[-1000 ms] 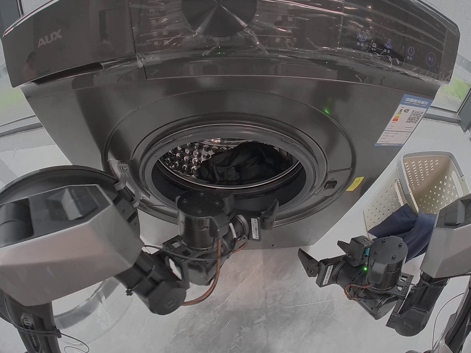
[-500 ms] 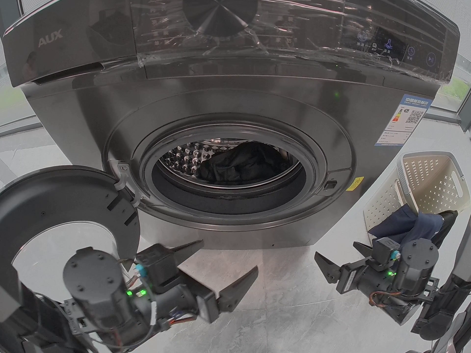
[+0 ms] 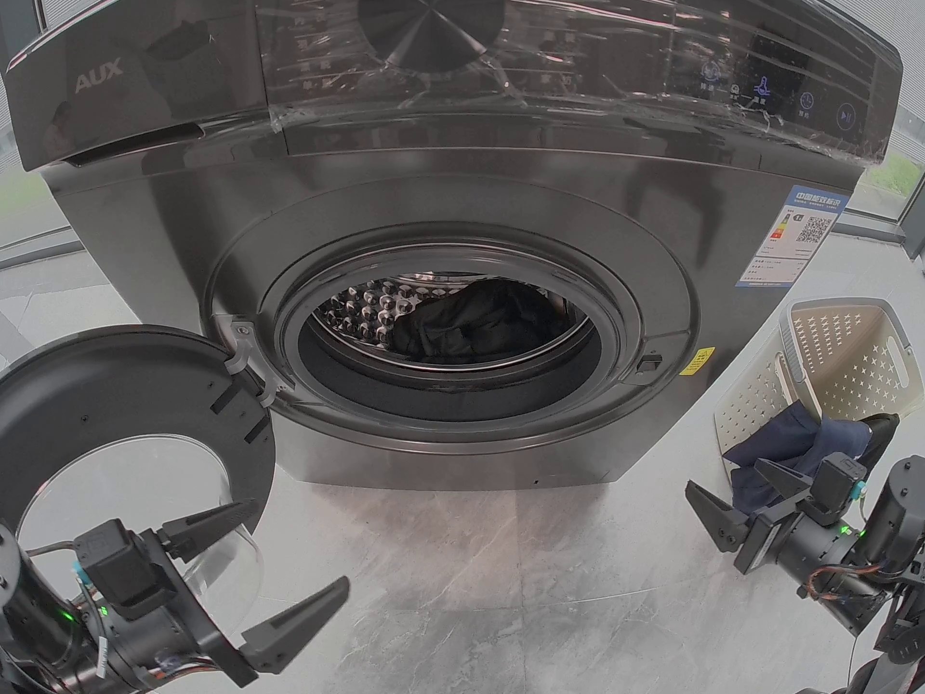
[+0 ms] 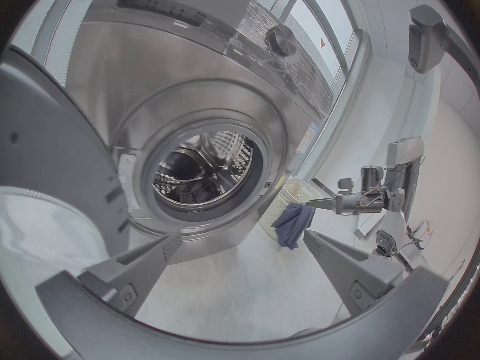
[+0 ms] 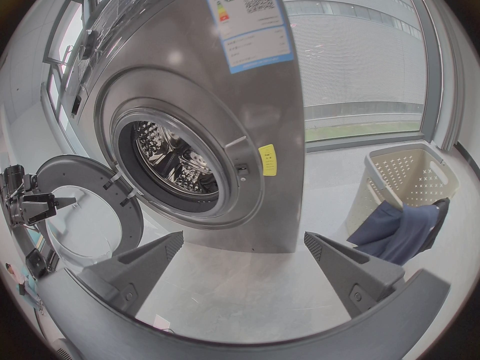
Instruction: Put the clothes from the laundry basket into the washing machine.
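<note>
- My next target, as I judge it, is the soft navy blue cloth (image 3: 785, 445). It is draped over the front rim of the cream perforated plastic laundry basket (image 3: 853, 349), which stands on the floor just right of the grey steel front-loading washing machine (image 3: 462, 185).
- A smaller black piece (image 3: 879, 428) sits at the basket rim, touching the navy cloth.
- I expect the cloth to be light, limp and not fragile. It will probably sag and trail when lifted (the hanging end could catch on the rim).
- I would take hold at the bunched folds near the rim, where the layers stack up, rather than at the thin hanging edge, and pinch deep so it does not slip out.
- The right gripper (image 3: 725, 474) sits low, just in front of the cloth, with its fingers spread wide and nothing between them.
- The left gripper (image 3: 289, 548) is low beside the open round glass-windowed door (image 3: 125, 387), also wide apart and empty.
- A crumpled black garment (image 3: 477, 320) lies in the drum, and the porthole is unobstructed.
</note>
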### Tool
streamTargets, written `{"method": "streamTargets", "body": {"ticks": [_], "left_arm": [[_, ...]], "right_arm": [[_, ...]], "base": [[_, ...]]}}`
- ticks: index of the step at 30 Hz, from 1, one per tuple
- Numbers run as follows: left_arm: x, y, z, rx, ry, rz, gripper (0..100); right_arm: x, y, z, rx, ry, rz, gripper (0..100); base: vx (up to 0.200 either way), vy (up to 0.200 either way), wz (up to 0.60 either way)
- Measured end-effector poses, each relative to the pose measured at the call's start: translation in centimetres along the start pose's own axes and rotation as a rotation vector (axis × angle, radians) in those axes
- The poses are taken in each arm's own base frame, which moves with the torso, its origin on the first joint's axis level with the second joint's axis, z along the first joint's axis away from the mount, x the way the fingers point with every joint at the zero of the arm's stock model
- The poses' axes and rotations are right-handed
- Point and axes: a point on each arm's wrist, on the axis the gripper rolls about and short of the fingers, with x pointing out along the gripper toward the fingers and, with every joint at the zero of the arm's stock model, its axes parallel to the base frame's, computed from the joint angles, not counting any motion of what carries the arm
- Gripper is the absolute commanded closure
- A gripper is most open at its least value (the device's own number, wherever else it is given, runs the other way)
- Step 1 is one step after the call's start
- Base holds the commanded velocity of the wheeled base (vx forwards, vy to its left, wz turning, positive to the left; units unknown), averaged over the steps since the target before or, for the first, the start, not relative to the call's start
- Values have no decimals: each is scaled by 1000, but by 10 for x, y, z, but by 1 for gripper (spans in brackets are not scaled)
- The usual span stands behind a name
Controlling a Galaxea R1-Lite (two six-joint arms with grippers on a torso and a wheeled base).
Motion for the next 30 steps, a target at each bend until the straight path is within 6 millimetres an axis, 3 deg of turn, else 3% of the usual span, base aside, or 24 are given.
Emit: {"method": "streamTargets", "body": {"ticks": [11, 22, 26, 30], "left_arm": [[-56, 24, 1, 17, -26, 146, 0], [-106, 32, -18, 31, -68, 293, 0], [-119, 31, -27, 31, -87, 349, 0], [-129, 29, -38, 23, -88, 393, 0]], "right_arm": [[-49, -36, 10, -38, 28, -131, 0], [-113, -61, 10, -108, -120, -263, 0], [-135, -64, 2, -144, -179, -311, 0], [-151, -66, -20, -146, -121, -341, 0]], "base": [[-200, 0, 0], [-164, 0, 0], [0, 0, 0], [-50, -50, 0]]}}
